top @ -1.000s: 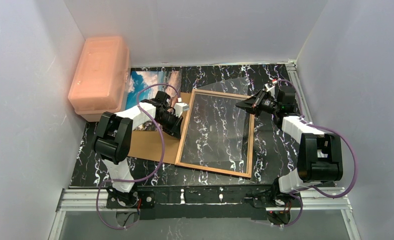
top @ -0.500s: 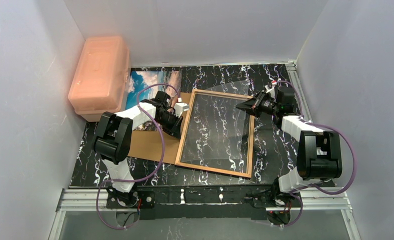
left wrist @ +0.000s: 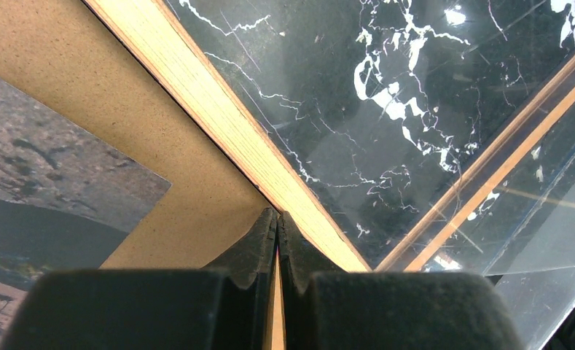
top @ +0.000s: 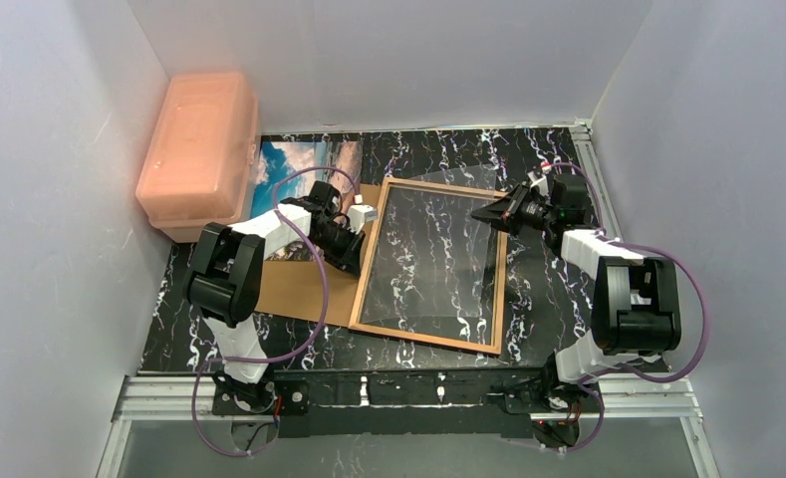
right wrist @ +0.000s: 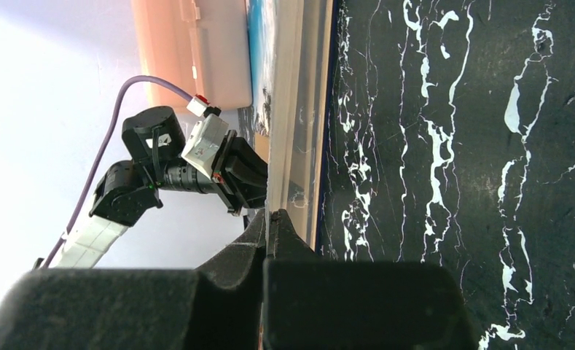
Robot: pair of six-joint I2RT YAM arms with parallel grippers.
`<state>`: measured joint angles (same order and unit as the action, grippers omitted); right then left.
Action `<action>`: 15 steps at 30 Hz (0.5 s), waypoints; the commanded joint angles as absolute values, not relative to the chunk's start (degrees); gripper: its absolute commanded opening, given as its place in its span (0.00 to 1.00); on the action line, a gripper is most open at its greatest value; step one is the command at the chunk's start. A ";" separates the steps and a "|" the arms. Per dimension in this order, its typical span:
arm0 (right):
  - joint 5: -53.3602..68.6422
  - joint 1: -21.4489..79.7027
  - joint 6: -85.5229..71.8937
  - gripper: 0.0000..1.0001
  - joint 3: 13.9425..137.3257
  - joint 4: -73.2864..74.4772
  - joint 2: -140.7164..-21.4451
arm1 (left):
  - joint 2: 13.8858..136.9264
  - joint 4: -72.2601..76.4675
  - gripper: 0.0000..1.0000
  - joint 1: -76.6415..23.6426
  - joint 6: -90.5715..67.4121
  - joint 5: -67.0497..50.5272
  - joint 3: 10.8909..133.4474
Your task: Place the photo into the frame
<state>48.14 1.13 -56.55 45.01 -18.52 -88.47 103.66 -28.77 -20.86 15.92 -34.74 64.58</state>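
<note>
The frame (top: 424, 340) lies mid-table with its wood-brown rear edges up; its left rail also shows in the left wrist view (left wrist: 218, 102). My right gripper (top: 486, 212) is shut on the right edge of the clear glazing pane (top: 438, 249), which it holds tilted over the frame. The right wrist view shows the fingers pinching the thin sheet (right wrist: 271, 215). My left gripper (top: 356, 267) is shut, its tips (left wrist: 278, 215) at the frame's left rail, over the brown backing board (top: 294, 289). The beach photo (top: 299, 164) lies back left, partly on the board.
A pink plastic box (top: 197, 149) stands against the left wall beside the photo. White walls close the table on three sides. Bare black marble table (top: 548, 289) shows right of the frame. A purple cable loops over the left arm.
My right gripper has moved slightly down with the pane, and the pane's far edge sits lower. The left arm, frame and photo have not moved.
</note>
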 commanded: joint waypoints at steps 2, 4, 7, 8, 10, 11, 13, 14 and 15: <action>50.97 1.91 -53.53 0.01 47.33 -15.61 -89.72 | 103.39 -29.82 0.00 -21.62 16.87 -34.98 65.73; 51.09 1.85 -53.23 0.01 47.66 -15.56 -90.07 | 103.44 -29.88 0.00 -21.62 16.87 -35.02 65.63; 51.24 1.85 -52.61 0.01 48.34 -14.86 -90.56 | 103.49 -29.80 0.00 -21.65 17.03 -34.98 65.51; 51.16 1.85 -52.16 0.01 48.76 -14.17 -90.73 | 103.47 -29.84 0.00 -21.71 17.02 -35.02 65.56; 50.88 1.82 -50.10 0.01 49.47 -11.96 -90.95 | 103.53 -29.81 0.00 -21.68 17.04 -35.07 65.49; 50.65 1.84 -49.21 0.01 49.74 -10.82 -90.99 | 103.51 -29.84 0.00 -21.71 17.01 -35.07 65.59; 49.90 1.83 -47.02 0.01 50.19 -8.17 -90.98 | 103.39 -29.82 0.00 -21.71 16.96 -35.16 65.65; 49.39 1.84 -45.65 0.01 50.49 -6.59 -90.97 | 103.44 -29.81 0.00 -21.72 16.96 -35.21 65.64; 48.59 1.85 -44.10 0.01 50.86 -4.53 -90.97 | 103.42 -29.85 0.00 -21.71 17.00 -35.17 65.72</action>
<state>48.40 0.89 -50.65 48.51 -12.53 -89.80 103.66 -28.77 -20.88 16.10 -34.74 64.58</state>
